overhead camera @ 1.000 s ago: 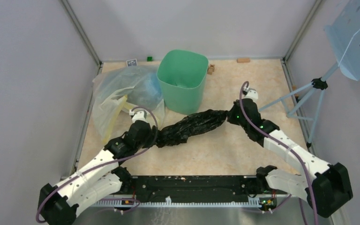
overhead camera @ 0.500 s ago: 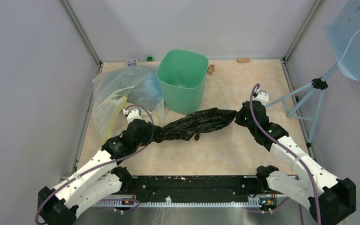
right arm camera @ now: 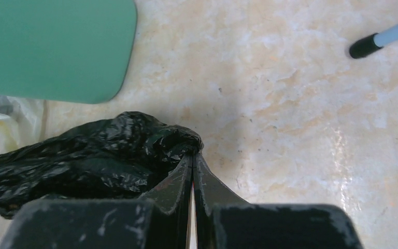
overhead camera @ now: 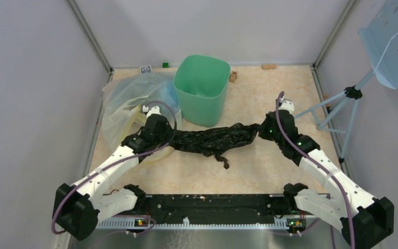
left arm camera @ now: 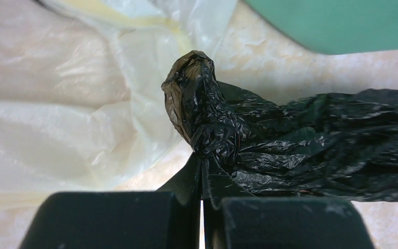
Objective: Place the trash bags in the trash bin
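- Black, crinkly, glossy plastic trash bag [overhead camera: 215,139] runs stretched between the two arms, just in front of the mint-green plastic trash bin [overhead camera: 201,106] and outside it.
- Left gripper [left arm camera: 203,165] is pinched tight on the bag's bunched left end, right beside the large clear plastic bag [overhead camera: 127,98].
- Right gripper [right arm camera: 192,161] is clamped flat on the bag's right end, above the beige marbled tabletop [overhead camera: 280,88].
- One loose strand trails from the bag's middle toward the arm bases.
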Robot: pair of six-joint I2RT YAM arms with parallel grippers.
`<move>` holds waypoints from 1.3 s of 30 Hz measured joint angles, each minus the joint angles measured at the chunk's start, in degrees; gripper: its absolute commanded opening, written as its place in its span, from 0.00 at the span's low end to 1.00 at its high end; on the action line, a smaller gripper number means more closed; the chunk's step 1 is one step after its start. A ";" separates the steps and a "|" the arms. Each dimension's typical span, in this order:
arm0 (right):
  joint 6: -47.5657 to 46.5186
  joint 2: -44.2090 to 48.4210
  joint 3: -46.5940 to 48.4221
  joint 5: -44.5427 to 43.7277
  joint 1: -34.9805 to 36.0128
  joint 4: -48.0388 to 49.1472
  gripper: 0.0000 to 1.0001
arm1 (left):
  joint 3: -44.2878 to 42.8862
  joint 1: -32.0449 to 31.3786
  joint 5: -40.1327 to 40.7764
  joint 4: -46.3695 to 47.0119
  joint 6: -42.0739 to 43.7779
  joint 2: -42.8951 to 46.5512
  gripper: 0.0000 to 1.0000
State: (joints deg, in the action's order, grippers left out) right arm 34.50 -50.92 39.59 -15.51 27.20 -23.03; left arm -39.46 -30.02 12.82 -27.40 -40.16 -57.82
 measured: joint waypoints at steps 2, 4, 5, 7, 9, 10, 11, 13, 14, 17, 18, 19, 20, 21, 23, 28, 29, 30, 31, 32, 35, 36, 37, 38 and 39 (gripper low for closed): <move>-0.26 -2.10 1.86 1.31 -0.02 -0.35 0.12 | -2.34 0.68 -1.14 0.72 1.14 -2.78 0.14; -0.59 -4.50 3.58 2.19 -0.09 -0.39 0.33 | -4.39 1.60 -2.45 1.64 2.34 -4.90 0.33; -0.87 -5.57 4.20 2.56 -0.17 -0.33 0.41 | -5.07 2.12 -3.13 2.19 2.91 -5.53 0.39; -2.10 -7.78 5.20 4.31 -0.96 -0.74 0.50 | -5.68 2.84 -4.28 2.95 3.72 -5.86 0.56; -2.99 -9.11 5.64 5.62 -1.62 -1.07 0.56 | -5.90 3.10 -4.98 2.91 4.70 -5.73 0.73; -3.56 -9.40 5.68 6.23 -1.79 -1.38 0.60 | -5.97 3.10 -5.40 2.80 5.27 -5.64 0.80; -4.04 -9.49 5.68 6.73 -1.88 -1.75 0.61 | -6.03 3.10 -5.90 2.38 5.51 -5.40 0.85; -5.40 -9.31 5.68 7.67 -1.88 -2.16 0.63 | -6.21 3.10 -6.75 0.79 6.01 -4.17 0.87; -6.10 -9.11 5.68 8.17 -1.88 -2.21 0.64 | -6.36 3.10 -7.43 -0.26 6.25 -3.17 0.87; -8.98 -7.45 5.66 11.61 -1.90 -2.32 0.65 | -6.51 3.17 -10.88 -2.25 6.82 0.83 0.85; -9.77 -6.64 5.68 12.85 -1.88 -2.32 0.64 | -6.51 3.26 -13.44 -2.69 6.84 2.60 0.82; -10.45 -5.90 5.66 13.92 -1.90 -2.32 0.64 | -6.49 3.26 -15.91 -2.78 6.58 3.91 0.78; -11.06 -5.16 5.68 15.23 -1.90 -2.32 0.63 | -6.34 3.26 -18.86 -2.38 5.84 5.16 0.73; -11.52 -4.74 5.68 16.24 -1.88 -2.32 0.62 | -5.92 3.23 -21.40 -1.70 5.18 5.99 0.69; -12.33 -4.46 5.68 18.78 -1.79 -2.29 0.60 | -3.65 2.91 -27.63 1.14 2.49 7.52 0.64; -13.86 -5.68 4.26 24.70 3.23 0.31 0.55 | 4.31 -2.19 -34.01 8.52 -4.28 5.86 0.58; -13.99 -6.38 3.87 25.79 4.92 1.18 0.54 | 5.29 -3.30 -34.42 9.66 -5.53 5.11 0.55; -13.99 -7.23 3.45 26.69 6.64 2.14 0.55 | 6.34 -4.46 -34.51 11.34 -6.97 4.33 0.53; -13.97 -8.02 3.04 27.41 7.72 2.99 0.57 | 7.19 -5.38 -34.47 13.00 -8.35 3.76 0.52; -13.90 -8.85 2.47 27.78 8.66 4.02 0.63 | 8.26 -6.45 -34.27 15.26 -9.84 3.23 0.52; -13.35 -10.16 1.14 26.29 9.16 5.77 0.78 | 11.13 -9.51 -31.95 21.86 -14.05 2.49 0.59; -13.29 -10.29 0.87 24.96 9.16 5.81 0.81 | 11.85 -10.56 -30.82 23.67 -15.30 2.32 0.60; -13.40 -10.36 0.85 22.53 9.16 5.44 0.82 | 12.44 -11.82 -29.29 25.24 -16.55 2.03 0.62; -13.46 -10.34 0.90 20.13 9.14 5.18 0.83 | 13.00 -13.51 -27.15 27.06 -17.86 1.62 0.63; -13.44 -10.29 1.01 17.11 8.98 4.70 0.83 | 13.38 -14.88 -25.49 28.35 -18.84 1.29 0.63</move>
State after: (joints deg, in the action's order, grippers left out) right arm 21.06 -61.21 40.60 1.61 36.18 -18.33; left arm -26.09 -44.91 -12.67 0.95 -59.00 -56.53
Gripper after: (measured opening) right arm 0.809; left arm 0.604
